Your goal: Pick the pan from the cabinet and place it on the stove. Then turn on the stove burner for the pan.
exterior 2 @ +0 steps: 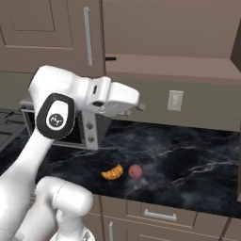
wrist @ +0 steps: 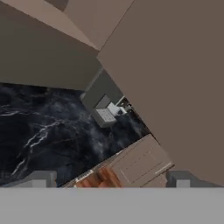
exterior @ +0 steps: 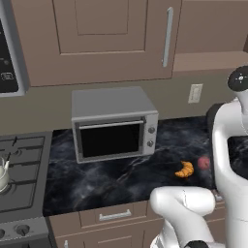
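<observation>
The cabinet (exterior: 97,38) above the counter (exterior: 121,179) was seen shut on the left, its silver bar handle (exterior: 167,36) upright, but open on the right, where a dark pan handle could be made out. The stove (exterior: 22,169) lay at the left with a white kettle (exterior: 3,174) on a grate. The gripper (wrist: 111,181) was held with its fingers wide apart, clasping nothing. A toaster oven (exterior: 114,123), a croissant (exterior: 184,169) and a red fruit (exterior: 204,162) were set on the counter. No writing could be read.

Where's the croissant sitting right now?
The croissant lies on the dark marble counter, right of the toaster oven and just left of a small red fruit.
</observation>
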Available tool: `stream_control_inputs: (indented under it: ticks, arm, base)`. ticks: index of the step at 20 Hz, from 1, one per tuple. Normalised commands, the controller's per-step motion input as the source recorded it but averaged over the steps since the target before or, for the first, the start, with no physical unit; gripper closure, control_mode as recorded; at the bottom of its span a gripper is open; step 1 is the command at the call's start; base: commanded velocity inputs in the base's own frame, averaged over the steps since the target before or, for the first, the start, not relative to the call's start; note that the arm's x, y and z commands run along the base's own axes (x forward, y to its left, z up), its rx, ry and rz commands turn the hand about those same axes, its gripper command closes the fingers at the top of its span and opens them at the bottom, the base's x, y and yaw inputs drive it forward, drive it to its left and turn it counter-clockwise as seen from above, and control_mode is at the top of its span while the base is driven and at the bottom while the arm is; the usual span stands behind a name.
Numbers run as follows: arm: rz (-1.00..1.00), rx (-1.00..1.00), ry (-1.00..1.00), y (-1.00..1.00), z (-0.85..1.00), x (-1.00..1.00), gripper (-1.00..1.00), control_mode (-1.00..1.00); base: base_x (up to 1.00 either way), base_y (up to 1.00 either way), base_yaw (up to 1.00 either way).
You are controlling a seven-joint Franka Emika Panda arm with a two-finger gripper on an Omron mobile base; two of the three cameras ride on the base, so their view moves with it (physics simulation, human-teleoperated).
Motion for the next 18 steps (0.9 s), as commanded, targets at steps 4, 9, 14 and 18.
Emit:
stream_control_inputs:
  ticks: [4,9,14,18]
  arm:
    - [0.04,0.0,-0.19,0.97,0.04,-0.12,-1.0,-1.0]
    - [0.06,0.0,-0.16,0.93,0.02,-0.05,-1.0,-1.0]
    - [0.12,0.0,-0.1,0.84,0.0,0.0,-1.0,-1.0]
    - [0.15,0.01,-0.12,0.75,0.0,0.0,-1.0,-1.0]
  base:
    - [0.0,0.0,0.0]
    - [0.0,0.0,0.0]
    - [0.0,0.0,0.0]
    - [0.0,0.0,0.0]
